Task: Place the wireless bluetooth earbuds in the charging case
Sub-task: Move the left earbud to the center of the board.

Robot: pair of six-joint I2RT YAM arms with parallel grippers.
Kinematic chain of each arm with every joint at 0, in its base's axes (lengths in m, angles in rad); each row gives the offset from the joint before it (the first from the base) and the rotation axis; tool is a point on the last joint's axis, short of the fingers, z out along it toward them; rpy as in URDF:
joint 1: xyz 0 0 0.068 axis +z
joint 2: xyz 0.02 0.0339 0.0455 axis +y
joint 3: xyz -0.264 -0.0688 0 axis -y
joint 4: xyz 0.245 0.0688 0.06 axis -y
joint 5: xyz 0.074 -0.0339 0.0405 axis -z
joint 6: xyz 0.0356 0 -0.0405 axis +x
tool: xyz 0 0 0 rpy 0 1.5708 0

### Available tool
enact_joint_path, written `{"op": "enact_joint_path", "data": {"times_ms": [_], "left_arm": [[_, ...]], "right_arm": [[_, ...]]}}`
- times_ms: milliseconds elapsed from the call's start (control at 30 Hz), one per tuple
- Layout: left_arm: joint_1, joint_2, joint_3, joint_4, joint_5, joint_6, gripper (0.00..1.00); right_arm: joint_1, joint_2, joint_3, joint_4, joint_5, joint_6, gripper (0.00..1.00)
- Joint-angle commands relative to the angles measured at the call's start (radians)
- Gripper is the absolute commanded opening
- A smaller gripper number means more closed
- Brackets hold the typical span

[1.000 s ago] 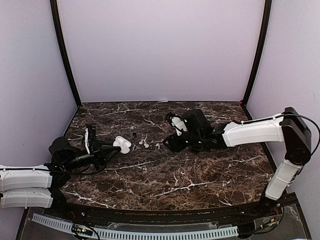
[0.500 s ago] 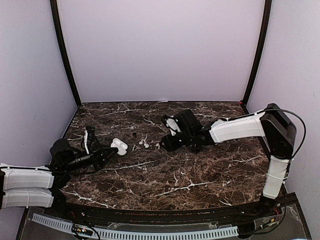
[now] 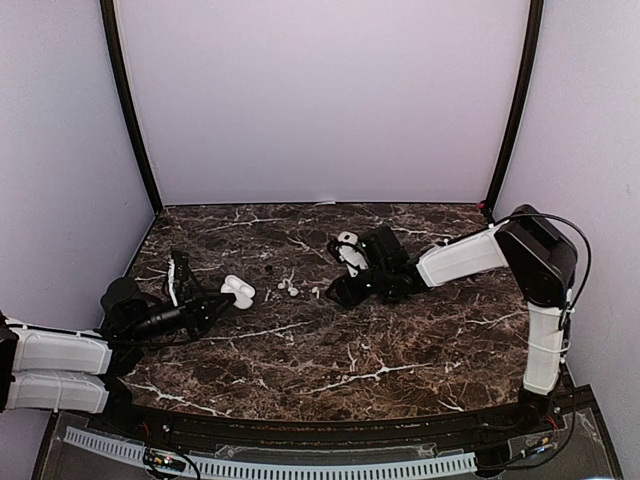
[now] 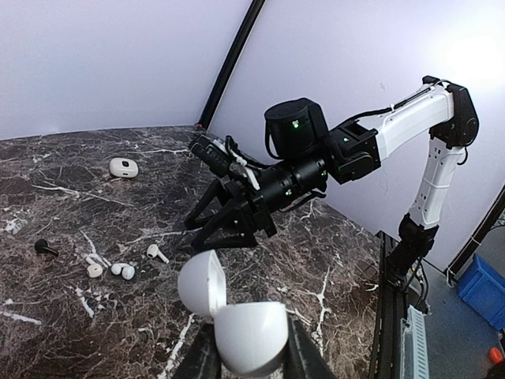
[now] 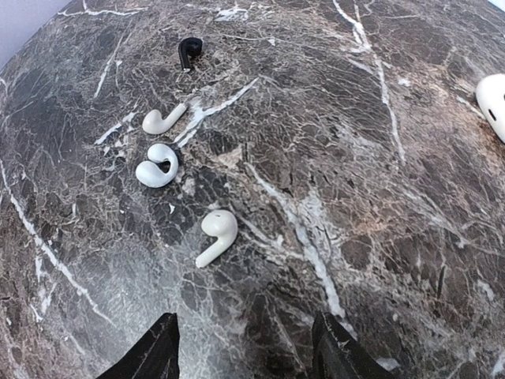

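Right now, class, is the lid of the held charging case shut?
No, the charging case has its lid swung open, tilted up to the left.

Marble table (image 3: 400, 350) — lilac walls (image 3: 320, 100)

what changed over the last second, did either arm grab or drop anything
The right arm's elbow swung left, while the right gripper came down toward the table, its fingers open and empty just short of the earbuds. The left gripper drew the open charging case slightly left, keeping its hold. Nothing was grabbed or let go, and the earbuds stayed where they lay.
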Motion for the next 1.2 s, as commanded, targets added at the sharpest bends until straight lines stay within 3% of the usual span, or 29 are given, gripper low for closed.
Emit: {"op": "enact_joint_path", "data": {"times_ms": [0, 200, 633, 933, 1167], "left_arm": [[0.008, -0.002, -0.007, 0.061, 0.027, -0.007, 0.18], [0.009, 0.002, -0.001, 0.034, 0.022, 0.026, 0.18], [0.009, 0.0, -0.01, 0.015, 0.007, 0.049, 0.18], [0.009, 0.039, -0.008, 0.048, 0.042, 0.053, 0.18], [0.008, 0.069, -0.007, 0.108, 0.166, 0.094, 0.18]], "right_arm": [[0.002, 0.044, 0.03, 0.101, -0.014, -0.045, 0.56], [0.006, 0.087, 0.042, 0.155, -0.002, -0.071, 0.56], [0.061, 0.211, 0.202, 0.069, 0.089, -0.147, 0.5], [0.075, 0.215, 0.214, 0.04, 0.094, -0.165, 0.31], [0.078, 0.184, 0.194, 0.045, 0.072, -0.165, 0.19]]}}
